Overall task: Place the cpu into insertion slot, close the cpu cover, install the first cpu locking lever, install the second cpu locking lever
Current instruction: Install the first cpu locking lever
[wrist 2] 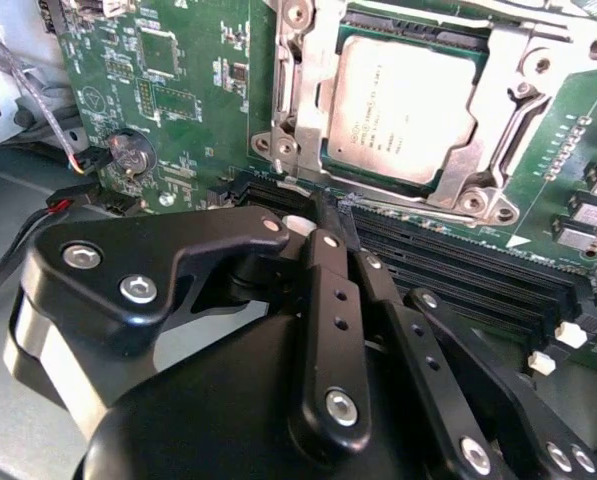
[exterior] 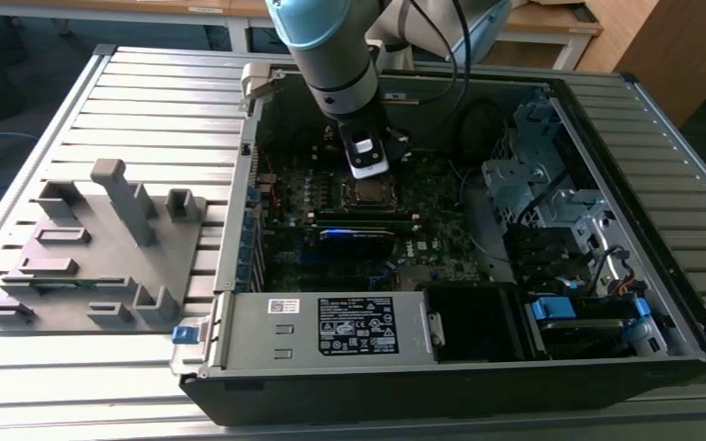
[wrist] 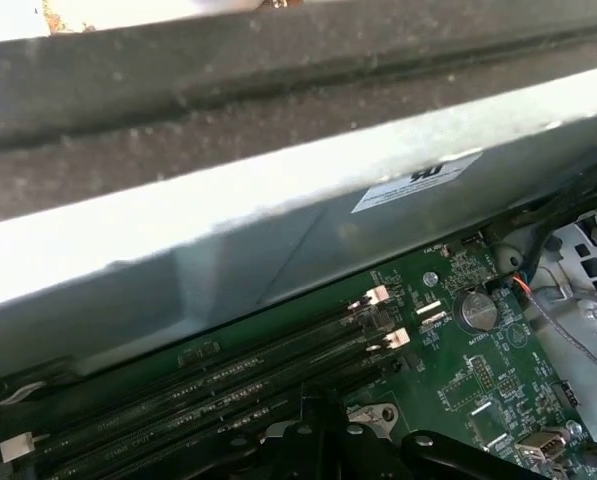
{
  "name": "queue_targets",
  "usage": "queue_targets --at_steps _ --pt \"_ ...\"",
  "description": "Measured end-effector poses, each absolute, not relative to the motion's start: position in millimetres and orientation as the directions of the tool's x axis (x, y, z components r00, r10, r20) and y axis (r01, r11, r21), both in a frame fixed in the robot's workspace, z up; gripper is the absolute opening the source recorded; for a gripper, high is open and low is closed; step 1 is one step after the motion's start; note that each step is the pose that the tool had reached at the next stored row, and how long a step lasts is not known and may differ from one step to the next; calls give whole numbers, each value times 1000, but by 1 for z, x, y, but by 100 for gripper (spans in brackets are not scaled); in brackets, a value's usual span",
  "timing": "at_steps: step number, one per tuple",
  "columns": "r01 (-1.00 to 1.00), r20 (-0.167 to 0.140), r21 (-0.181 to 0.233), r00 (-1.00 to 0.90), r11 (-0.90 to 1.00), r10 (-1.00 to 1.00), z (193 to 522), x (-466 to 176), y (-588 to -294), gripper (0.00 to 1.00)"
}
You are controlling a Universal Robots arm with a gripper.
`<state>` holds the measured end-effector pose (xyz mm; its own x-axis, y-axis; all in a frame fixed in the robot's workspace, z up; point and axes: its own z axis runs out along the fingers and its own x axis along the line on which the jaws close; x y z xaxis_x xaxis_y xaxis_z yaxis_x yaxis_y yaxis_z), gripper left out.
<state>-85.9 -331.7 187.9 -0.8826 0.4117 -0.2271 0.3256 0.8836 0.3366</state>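
Tool (wrist 2: 328,215) hung closed, fingers together with nothing visible between them, tips low over the green board (wrist 2: 178,90) just beside the socket and the black memory slots (wrist 2: 448,260). Cpu (wrist 2: 403,110) lay seated in the insertion slot (wrist 2: 408,27), with the cpu cover (wrist 2: 513,90) down flat around it. Open computer case (exterior: 647,358) rested on the slatted tabletop (exterior: 157,101), with a grey fixture (exterior: 96,248) at the exterior view's left.
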Motion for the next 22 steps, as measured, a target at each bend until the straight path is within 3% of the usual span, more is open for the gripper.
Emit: queue_targets --at_steps 22 --pt "361 -227 336 -865 870 447 187 -82 -332 10"
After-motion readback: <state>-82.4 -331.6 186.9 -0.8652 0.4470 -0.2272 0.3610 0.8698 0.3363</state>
